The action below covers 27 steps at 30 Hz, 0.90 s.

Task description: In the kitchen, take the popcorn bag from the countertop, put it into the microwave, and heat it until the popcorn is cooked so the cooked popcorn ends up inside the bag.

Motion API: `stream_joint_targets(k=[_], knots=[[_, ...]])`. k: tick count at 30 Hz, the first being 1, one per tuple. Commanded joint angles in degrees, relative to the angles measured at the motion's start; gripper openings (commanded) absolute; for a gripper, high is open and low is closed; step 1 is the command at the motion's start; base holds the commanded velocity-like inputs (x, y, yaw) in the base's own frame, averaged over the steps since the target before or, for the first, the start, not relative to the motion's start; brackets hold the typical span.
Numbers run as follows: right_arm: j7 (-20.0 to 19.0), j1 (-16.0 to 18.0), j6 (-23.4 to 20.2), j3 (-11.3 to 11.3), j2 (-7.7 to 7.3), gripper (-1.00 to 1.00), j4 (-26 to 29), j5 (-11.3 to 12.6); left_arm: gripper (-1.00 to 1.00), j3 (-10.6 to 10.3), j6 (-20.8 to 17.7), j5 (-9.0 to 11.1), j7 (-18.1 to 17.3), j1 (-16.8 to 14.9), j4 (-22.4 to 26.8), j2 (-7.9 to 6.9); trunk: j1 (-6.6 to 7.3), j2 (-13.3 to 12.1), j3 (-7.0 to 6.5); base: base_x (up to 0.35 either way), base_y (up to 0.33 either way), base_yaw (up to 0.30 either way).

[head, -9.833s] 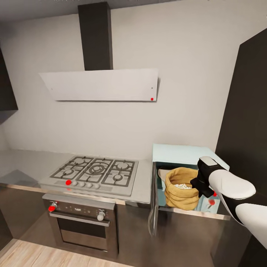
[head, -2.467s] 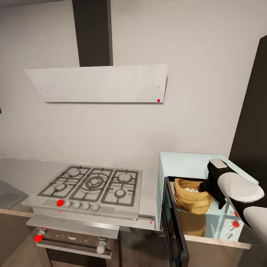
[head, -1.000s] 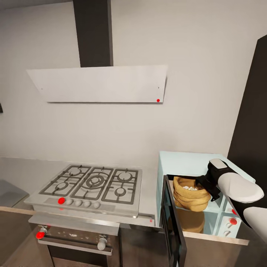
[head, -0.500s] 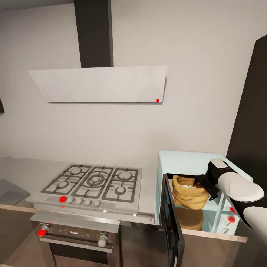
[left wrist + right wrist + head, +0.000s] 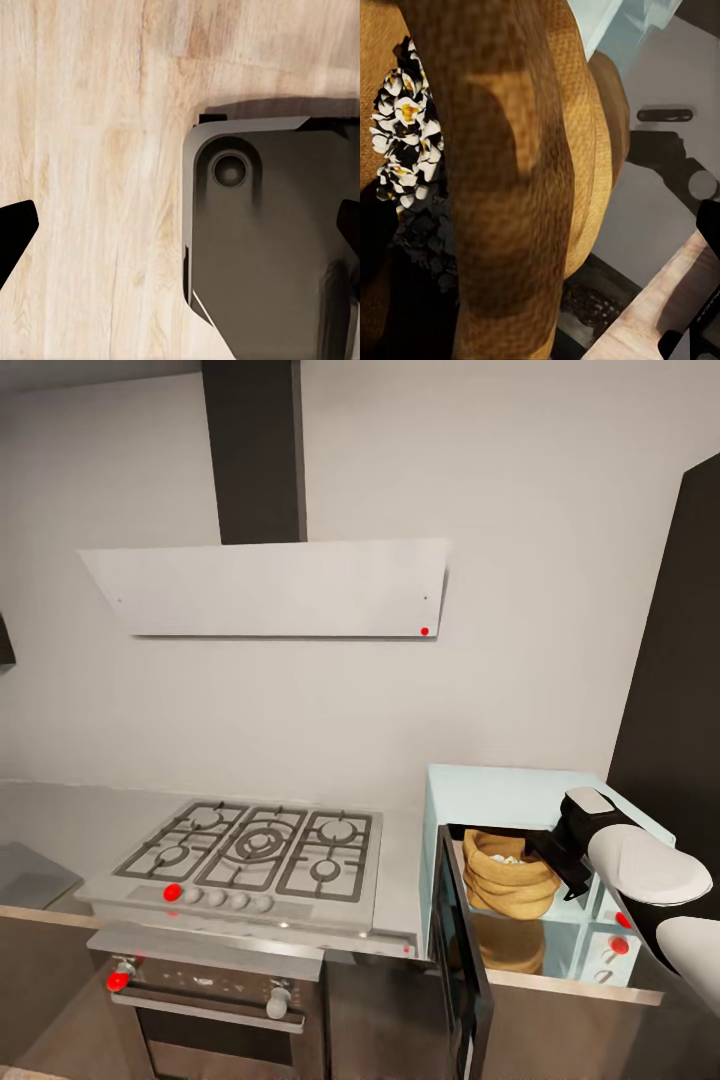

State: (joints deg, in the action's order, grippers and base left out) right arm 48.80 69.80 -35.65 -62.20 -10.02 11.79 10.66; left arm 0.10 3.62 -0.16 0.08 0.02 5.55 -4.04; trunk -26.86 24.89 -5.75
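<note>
Right tool [image 5: 556,852] sat at the right rim of the popcorn bag [image 5: 508,876] inside the microwave [image 5: 500,795], whose door [image 5: 456,965] hung open; we could not tell its grip. Whitish popcorn [image 5: 399,135] filled the bag. Our left tool [image 5: 180,232] hung spread wide over the wooden floor [image 5: 90,150].

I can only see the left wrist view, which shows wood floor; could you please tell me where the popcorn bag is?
Observer: The popcorn bag is inside the microwave, whose door stands open.
Operator: Thank you. Is the right pincer near it?
Observer: Yes, the right pincer is at the bag's rim; I cannot tell whether it grips.
Operator: Anything visible in the bag?
Observer: Whitish popcorn with yellow centres shows in its mouth.
</note>
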Motion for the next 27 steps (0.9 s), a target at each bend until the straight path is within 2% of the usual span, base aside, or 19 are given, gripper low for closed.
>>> stream_joint_targets(k=[1, 27], knots=[[0.3, 0.0, -0.3, 0.3, 0.0, 1.0, 0.1, 0.6, 1.0, 0.0, 0.2, 0.0, 0.0, 0.0, 0.0, 0.0, -0.02, 0.0, 0.0, -0.002, 0.0, 0.0], [0.3, 0.0, -0.4, 0.3, 0.0, 1.0, 0.1, 0.6, 1.0, 0.0, 0.2, 0.0, 0.0, 0.0, 0.0, 0.0, -0.02, 0.0, -2.29, -0.018, 0.0, 0.0]])
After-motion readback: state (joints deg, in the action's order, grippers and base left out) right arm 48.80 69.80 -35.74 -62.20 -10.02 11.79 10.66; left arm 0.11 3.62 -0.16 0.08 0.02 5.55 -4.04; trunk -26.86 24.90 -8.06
